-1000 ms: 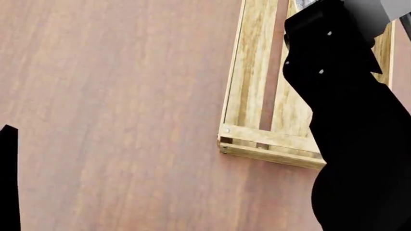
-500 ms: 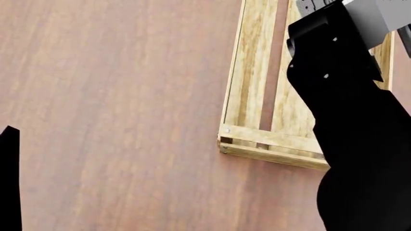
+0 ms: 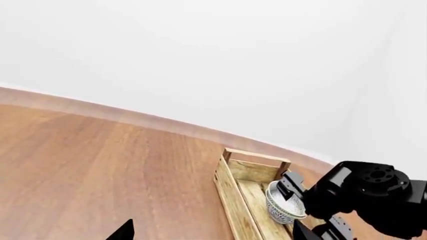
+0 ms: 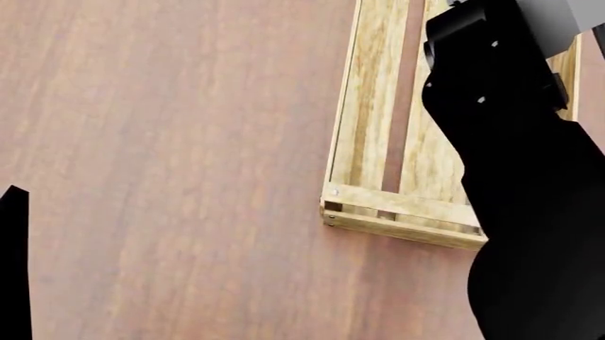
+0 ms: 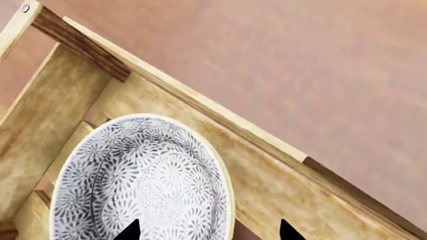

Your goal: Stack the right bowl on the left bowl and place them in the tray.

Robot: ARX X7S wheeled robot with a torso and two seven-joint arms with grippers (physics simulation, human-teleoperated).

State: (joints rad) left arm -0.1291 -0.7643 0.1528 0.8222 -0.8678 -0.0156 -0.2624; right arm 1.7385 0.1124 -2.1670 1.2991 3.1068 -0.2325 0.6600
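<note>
The left claw point(image 4: 13, 262) shows only as two dark fingertips low in its wrist view, spread wide. The right arm point(image 4: 520, 177) reaches over the tray point(image 4: 364, 142); the right claw point(image 5: 208, 231) is spread wide around the bowl's point(image 5: 143, 175) rim, inside the tray.

Right arm point(image 4: 529, 177) hides tray point(image 4: 364, 106) right part in head view; bowl point(image 5: 143, 180) cut off by frame edge.
</note>
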